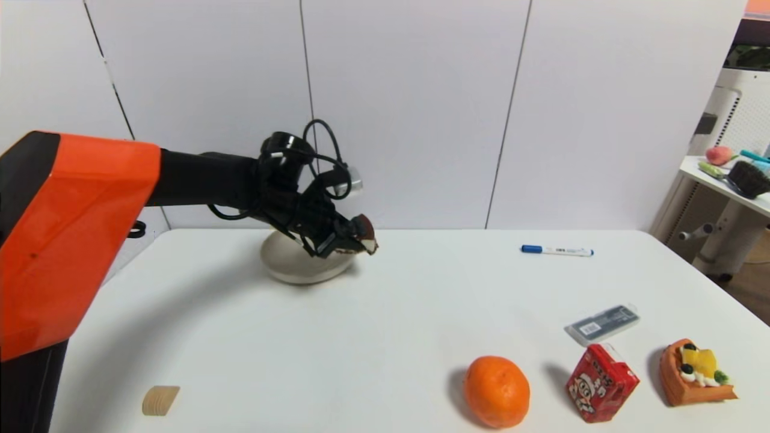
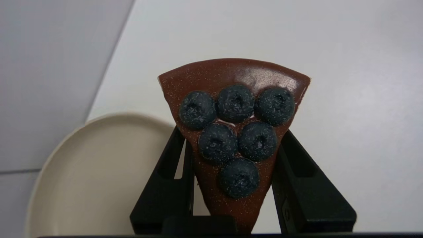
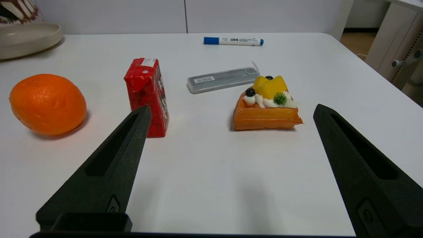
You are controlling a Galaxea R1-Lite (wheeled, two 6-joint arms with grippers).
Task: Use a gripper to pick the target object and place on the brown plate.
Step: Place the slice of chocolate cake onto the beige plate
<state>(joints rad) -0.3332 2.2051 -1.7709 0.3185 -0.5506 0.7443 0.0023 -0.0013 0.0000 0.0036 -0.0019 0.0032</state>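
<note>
My left gripper [image 1: 355, 237] is shut on the chocolate cake wedge [image 1: 366, 236] and holds it in the air over the right rim of the beige plate [image 1: 283, 264] at the table's back left. In the left wrist view the wedge [image 2: 233, 132], with several dark berries on its brown top, sits between the two black fingers [image 2: 172, 172], and the plate [image 2: 86, 175] lies beside and below it. My right gripper [image 3: 231, 112] is open and empty, low over the table's front right; it is out of the head view.
At the front right stand an orange [image 1: 497, 391], a red juice carton [image 1: 600, 382] and an orange fruit-topped tart slice [image 1: 695, 373]. A grey case [image 1: 601, 323] and a blue-capped marker [image 1: 556, 250] lie farther back. A small wooden block [image 1: 160, 400] lies front left.
</note>
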